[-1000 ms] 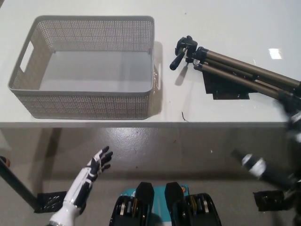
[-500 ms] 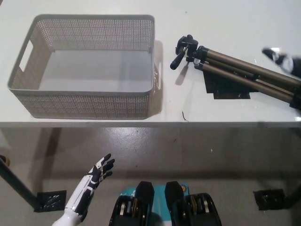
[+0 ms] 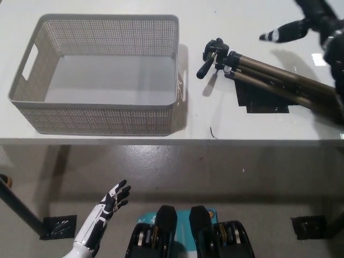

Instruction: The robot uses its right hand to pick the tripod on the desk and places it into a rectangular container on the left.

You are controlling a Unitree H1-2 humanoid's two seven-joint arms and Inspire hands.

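One tripod (image 3: 269,72) lies flat on the white worktop (image 3: 107,11) at the right, legs folded together. Its long axis runs diagonally: the black head with its handle points toward the upper left, facing the container, and the bronze legs trail toward the lower right, passing out of sight under the black right arm at the picture's right edge. Part of the tripod rests over one flat black patch (image 3: 263,102) on the worktop. One rectangular container (image 3: 97,115), grey and perforated with a cut-out handle in each short wall, stands on the left part of the worktop, well apart from the tripod head; it holds nothing. The right robot hand (image 3: 301,24) hovers above the worktop at the upper right, beyond the tripod and not touching it, its fingers spread and extended toward the left. Half a second ago only its blurred fingertips showed at the right edge, lower down and over the legs; it has since travelled up and inward. The tripod and container have kept their places. The left robot hand (image 3: 110,201) rests low at the lower left, below the worktop edge, fingers spread and holding nothing, nearly as before.
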